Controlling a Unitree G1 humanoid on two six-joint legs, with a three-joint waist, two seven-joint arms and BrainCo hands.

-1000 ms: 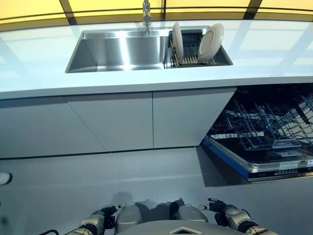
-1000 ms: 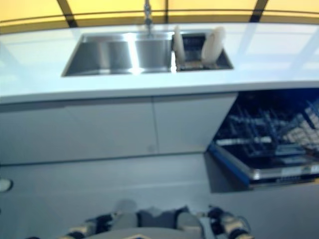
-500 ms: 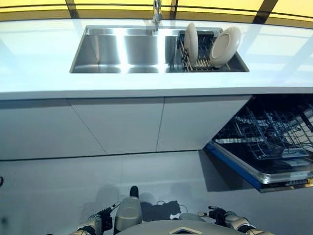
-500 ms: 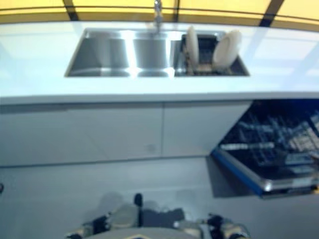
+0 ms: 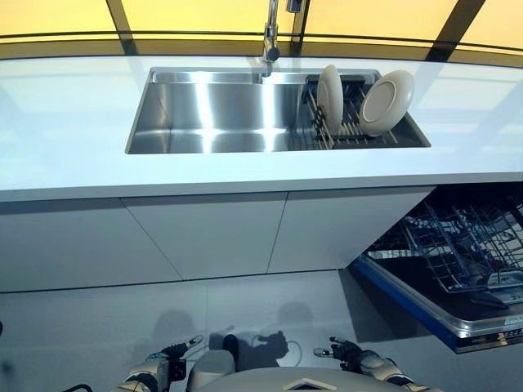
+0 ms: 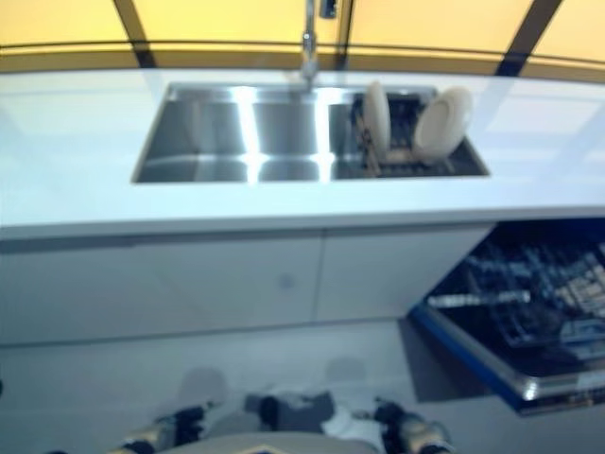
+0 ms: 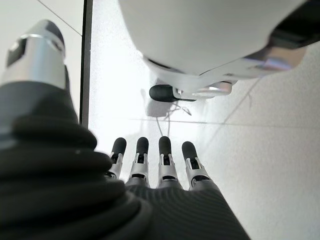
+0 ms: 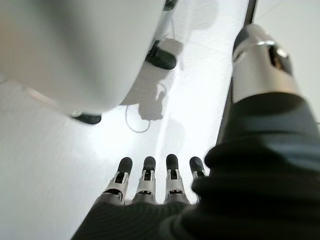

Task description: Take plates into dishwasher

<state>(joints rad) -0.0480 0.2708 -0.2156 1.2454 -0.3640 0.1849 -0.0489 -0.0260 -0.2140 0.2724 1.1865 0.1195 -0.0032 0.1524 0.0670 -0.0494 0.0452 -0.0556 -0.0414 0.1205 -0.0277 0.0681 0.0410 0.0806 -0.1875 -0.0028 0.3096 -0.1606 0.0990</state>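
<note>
Two white plates are standing on edge in a dish rack that is sitting in the right part of a stainless steel sink. The left plate is standing nearly upright; the right plate is leaning back toward the right, its face showing. A faucet is rising behind the sink's middle. The sink is set into a pale countertop, with white cabinet doors running beneath it. To the right of the cabinets, the dishwasher is standing open, its wire rack pulled out over the lowered door, well apart from the plates.

The left hand is hanging low over the pale floor, its fingers lying straight and side by side, holding nothing. The right hand is likewise hanging low, its fingers extended in a row and empty.
</note>
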